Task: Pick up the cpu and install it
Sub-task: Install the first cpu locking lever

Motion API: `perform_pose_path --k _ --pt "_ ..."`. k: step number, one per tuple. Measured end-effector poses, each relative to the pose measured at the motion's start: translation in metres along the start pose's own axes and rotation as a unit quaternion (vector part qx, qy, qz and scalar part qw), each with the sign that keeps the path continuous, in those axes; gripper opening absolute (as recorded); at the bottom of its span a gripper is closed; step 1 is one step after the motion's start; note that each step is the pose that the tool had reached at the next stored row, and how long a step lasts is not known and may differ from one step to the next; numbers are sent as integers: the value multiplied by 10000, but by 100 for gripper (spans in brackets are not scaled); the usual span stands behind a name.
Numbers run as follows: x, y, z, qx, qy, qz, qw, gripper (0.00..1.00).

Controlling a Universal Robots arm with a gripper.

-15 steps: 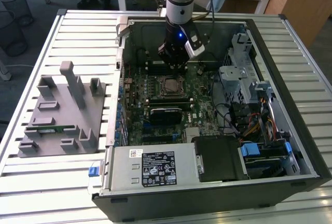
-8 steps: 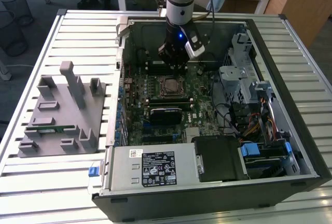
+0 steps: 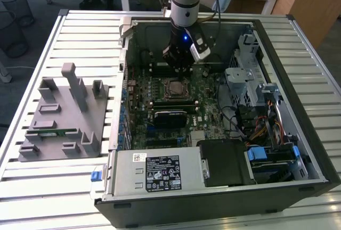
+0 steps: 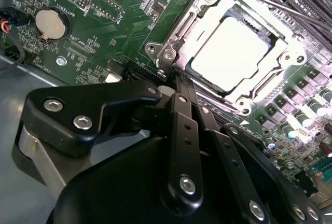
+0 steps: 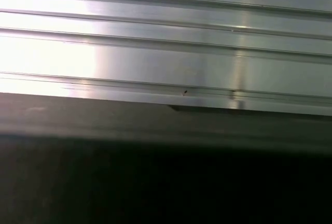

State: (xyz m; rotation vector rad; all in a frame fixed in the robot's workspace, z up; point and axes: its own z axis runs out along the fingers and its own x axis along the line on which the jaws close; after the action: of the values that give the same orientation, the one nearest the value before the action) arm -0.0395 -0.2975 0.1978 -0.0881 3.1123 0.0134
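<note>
- The cpu (image 4: 236, 53) is seen seated in the motherboard (image 4: 129, 22) socket, upper right of the second wrist view
- The gripper (image 4: 174, 79) is held just beside the socket, fingers pressed together, nothing pinched

Pale silver square cpu (image 4: 236, 53) sits in a bright metal socket frame (image 4: 171, 47). Green motherboard (image 4: 129, 22) carries fine pale traces and a silver coin cell (image 4: 52, 24). Black gripper (image 4: 174, 92) linkage has silver screws. Grey moulded parts tray (image 3: 64, 115); ribbed silver-white table (image 3: 32, 187); black computer case (image 3: 298, 134) with blue clips.
</note>
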Motion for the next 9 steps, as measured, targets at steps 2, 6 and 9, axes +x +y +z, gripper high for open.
perform_pose_path --k 2,6,9 --pt "-1 -2 5 4 3 0 10000 11" --pt "-4 0 -7 -4 -1 0 10000 11" --pt "-4 -2 -39 2 4 -1 10000 11"
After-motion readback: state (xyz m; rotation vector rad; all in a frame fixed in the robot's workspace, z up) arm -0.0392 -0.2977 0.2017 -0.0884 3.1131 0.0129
